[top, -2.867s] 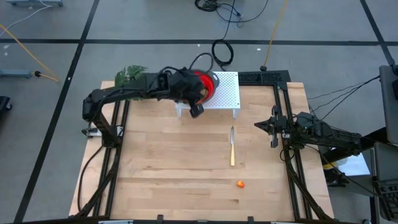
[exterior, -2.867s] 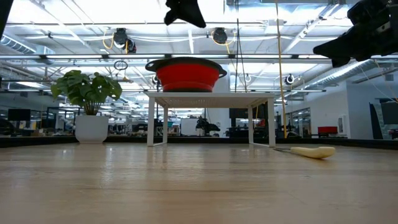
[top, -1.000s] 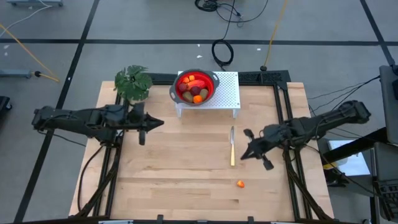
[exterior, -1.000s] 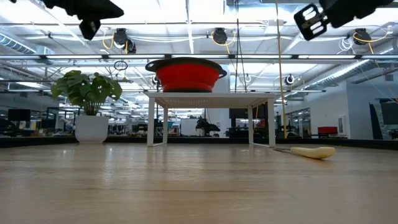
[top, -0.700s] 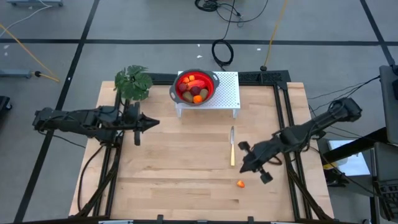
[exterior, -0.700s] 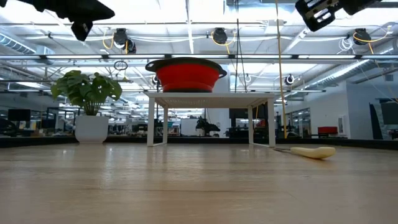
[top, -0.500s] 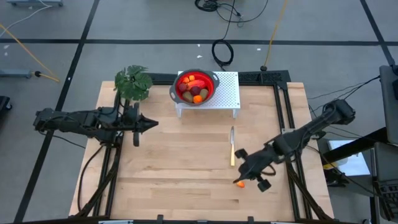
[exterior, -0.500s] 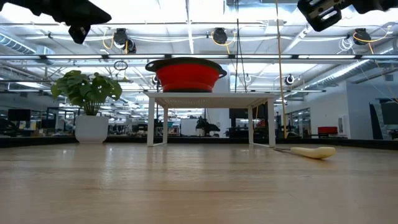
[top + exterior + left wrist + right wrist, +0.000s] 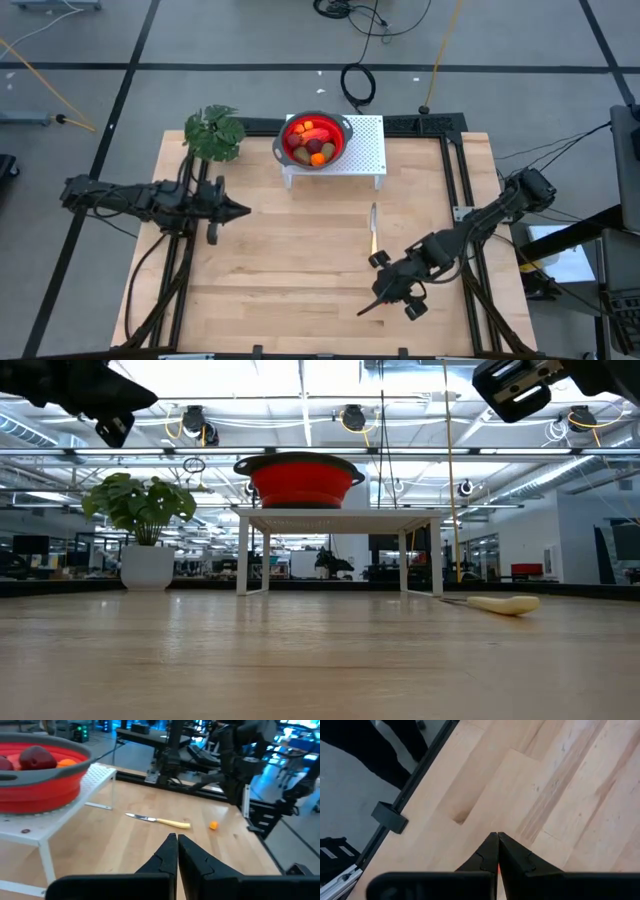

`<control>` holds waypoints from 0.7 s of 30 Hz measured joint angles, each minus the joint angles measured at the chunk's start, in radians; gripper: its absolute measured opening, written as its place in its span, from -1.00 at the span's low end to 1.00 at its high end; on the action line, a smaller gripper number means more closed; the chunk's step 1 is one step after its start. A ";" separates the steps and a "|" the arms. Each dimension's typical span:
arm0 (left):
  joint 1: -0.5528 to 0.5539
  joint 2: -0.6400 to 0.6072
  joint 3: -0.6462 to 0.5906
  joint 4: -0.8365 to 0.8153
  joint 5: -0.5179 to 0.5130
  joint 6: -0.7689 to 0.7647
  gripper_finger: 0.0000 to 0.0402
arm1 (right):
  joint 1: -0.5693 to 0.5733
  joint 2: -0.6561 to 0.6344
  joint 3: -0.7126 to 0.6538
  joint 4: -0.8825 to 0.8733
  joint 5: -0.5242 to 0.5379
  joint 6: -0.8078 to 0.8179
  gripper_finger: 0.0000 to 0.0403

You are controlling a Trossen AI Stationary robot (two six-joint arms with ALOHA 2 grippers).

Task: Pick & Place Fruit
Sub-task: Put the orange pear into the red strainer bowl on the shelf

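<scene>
Wooden table (image 9: 270,270): bare planks across centre and 7 o'clock. Red bowl (image 9: 316,140) of fruit (image 9: 311,147) on white stand (image 9: 365,150), 12 o'clock; knife (image 9: 373,235) centre-right. Right gripper (image 9: 362,309) clenched, empty, 5 o'clock, over loose orange fruit (image 9: 213,825). Left gripper (image 9: 246,210) clenched, empty, 9 o'clock. Open-plan hall beyond.

The desk (image 9: 270,270) has lots of bare wood in the middle. At the back stand a plant (image 9: 213,133) and a white rack (image 9: 362,150); a knife (image 9: 373,232) lies right of centre
</scene>
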 joint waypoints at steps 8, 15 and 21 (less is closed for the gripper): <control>-0.037 -0.058 -0.059 0.001 0.000 -0.010 -0.98 | -0.001 0.002 0.000 0.003 -0.027 -0.001 -0.82; -0.041 -0.054 -0.064 -0.001 -0.001 0.001 -0.92 | -0.001 0.002 0.000 -0.001 -0.027 -0.001 -0.46; -0.041 -0.054 -0.064 -0.002 -0.001 0.002 -0.98 | -0.001 0.002 -0.017 0.002 -0.079 0.029 -0.15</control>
